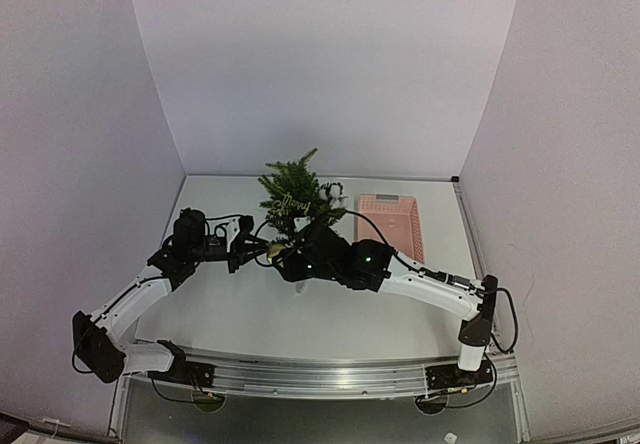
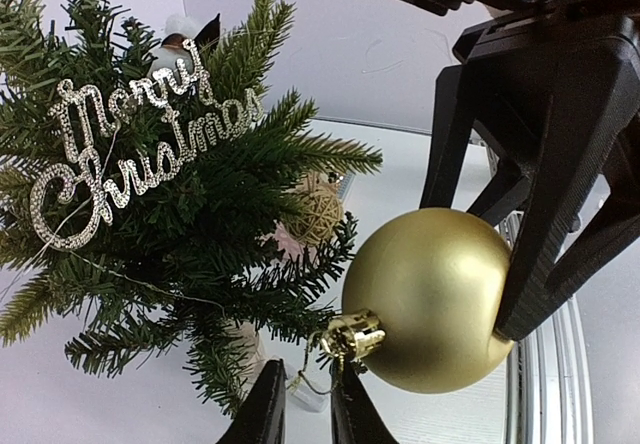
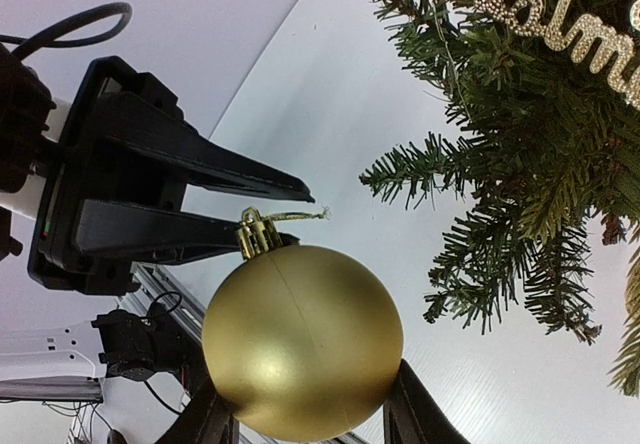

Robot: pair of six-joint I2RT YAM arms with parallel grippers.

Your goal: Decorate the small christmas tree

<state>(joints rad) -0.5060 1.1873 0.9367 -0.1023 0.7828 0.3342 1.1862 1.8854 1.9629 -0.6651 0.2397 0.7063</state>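
The small christmas tree (image 1: 290, 189) stands at the back middle of the table; it fills the left of the left wrist view (image 2: 200, 214) and the right of the right wrist view (image 3: 540, 164). It carries a glittery "Merry Christmas" sign (image 2: 130, 144) and a wicker ball (image 2: 312, 209). My right gripper (image 3: 305, 394) is shut on a matte gold ball ornament (image 3: 300, 339), held in front of the tree (image 2: 430, 299). My left gripper (image 2: 307, 369) is narrowly open, its fingertips either side of the ornament's thin gold string (image 2: 305, 384), just below the gold cap (image 2: 352, 336).
A pink basket (image 1: 388, 226) lies right of the tree. White walls close the back and both sides. A metal rail (image 1: 320, 374) runs along the near edge. Both arms meet in front of the tree (image 1: 285, 254).
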